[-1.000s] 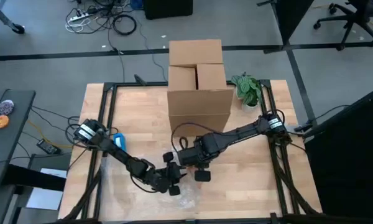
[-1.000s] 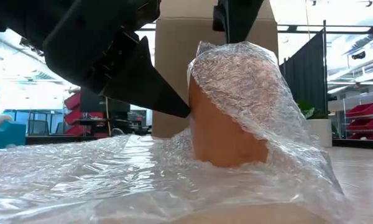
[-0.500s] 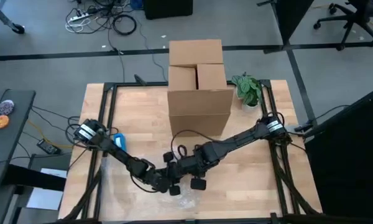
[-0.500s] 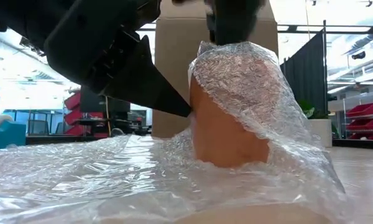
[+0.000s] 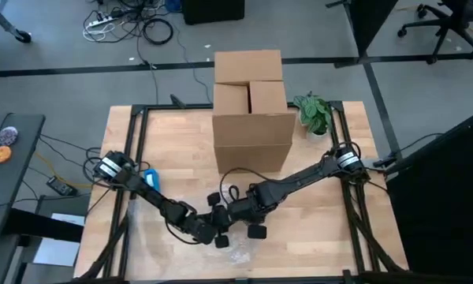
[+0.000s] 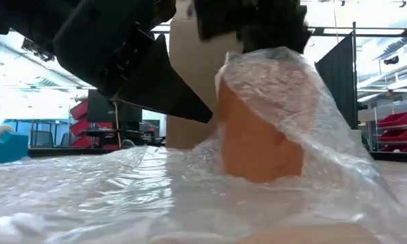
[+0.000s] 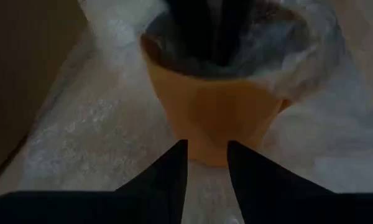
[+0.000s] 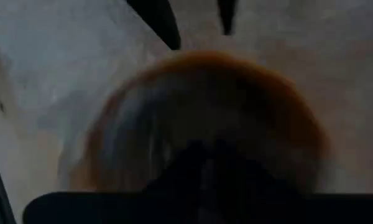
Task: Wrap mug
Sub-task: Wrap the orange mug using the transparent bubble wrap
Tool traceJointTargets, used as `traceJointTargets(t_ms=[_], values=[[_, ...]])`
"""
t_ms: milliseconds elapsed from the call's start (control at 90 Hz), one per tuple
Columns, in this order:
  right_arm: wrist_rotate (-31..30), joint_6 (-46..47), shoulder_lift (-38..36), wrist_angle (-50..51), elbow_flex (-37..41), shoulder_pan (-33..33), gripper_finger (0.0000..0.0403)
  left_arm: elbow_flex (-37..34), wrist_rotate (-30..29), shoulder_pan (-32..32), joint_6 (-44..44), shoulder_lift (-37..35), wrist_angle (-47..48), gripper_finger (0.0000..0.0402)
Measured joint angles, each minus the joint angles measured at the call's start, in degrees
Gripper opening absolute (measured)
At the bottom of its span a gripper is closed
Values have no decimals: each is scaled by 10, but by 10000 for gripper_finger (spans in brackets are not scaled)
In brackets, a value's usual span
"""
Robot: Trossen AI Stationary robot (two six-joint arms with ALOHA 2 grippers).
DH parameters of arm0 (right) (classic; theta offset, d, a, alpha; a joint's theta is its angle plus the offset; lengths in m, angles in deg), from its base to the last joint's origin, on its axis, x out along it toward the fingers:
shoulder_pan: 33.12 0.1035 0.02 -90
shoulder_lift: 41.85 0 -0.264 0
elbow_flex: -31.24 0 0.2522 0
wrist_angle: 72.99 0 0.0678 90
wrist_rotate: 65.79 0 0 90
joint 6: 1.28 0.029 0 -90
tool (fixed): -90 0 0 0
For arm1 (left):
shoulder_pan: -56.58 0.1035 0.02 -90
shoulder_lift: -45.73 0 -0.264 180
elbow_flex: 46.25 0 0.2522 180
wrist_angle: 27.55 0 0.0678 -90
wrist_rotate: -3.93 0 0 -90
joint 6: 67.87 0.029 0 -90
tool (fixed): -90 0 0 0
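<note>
An orange mug (image 6: 258, 146) stands upright on a sheet of bubble wrap (image 6: 88, 193) near the table's front. A flap of the wrap (image 6: 292, 88) is drawn over the mug's right side and rim. My left gripper (image 7: 208, 163) is open and low at the mug's left side. My right gripper (image 8: 205, 158) is shut and reaches down into the mug's mouth (image 7: 217, 37). In the high view both grippers (image 5: 225, 227) meet over the mug and hide it. My left gripper is just short of the mug's outer wall (image 6: 220, 122) on its left side with its fingertips (image 6: 205, 115). The fingers come slanting down from the table's left, and nothing lies between them. My right gripper comes from above, pointing down. Its shut fingers (image 7: 202, 28) press the wrap (image 7: 280, 50) into the mug's mouth.
A tall cardboard box (image 5: 252, 102) stands at the far middle of the table, with a small green plant (image 5: 314, 113) to its right. A blue object (image 5: 151, 178) lies by the left arm. Bare wood shows at the near right (image 5: 315, 237).
My right gripper has gone toward the table's front and down, into the mug's mouth, pushing the wrap in with it. The mug has slid a little toward the table's right, and the flap over it now lies flatter on that side.
</note>
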Motion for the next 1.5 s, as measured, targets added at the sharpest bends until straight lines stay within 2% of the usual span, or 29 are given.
traceJointTargets(t_ms=[122, 300, 611, 822, 944, 1111, 1211, 1322, 1500], values=[[-45, -13, -4, 32, -58, 21, 20, 0, 0, 0, 0, 0, -4, 99], [-69, -40, -4, -23, -80, 44, 20, 0, 0, 0, 0, 0, -17, 99], [-70, 3, 0, -116, 32, 27, 3, 0, 0, 0, 0, 0, -29, 99], [-21, 45, 1, -193, 125, 10, 1, 0, 0, 0, 0, 0, -41, 99], [12, 56, -1, -212, 136, 1, 0, 0, 0, 0, 0, 0, -43, 99], [19, 55, -2, -147, 71, 2, 0, 0, 0, 0, 0, 0, -54, 99], [15, 51, -8, -53, 3, 11, 0, 0, 0, 0, -1, 0, -70, 99], [-16, 60, -8, 48, -56, 21, 0, 0, 0, 2, -2, 0, -84, 99], [-57, 86, -8, 94, -56, 27, 0, 0, 25, 2, -44, 0, -100, 99]])
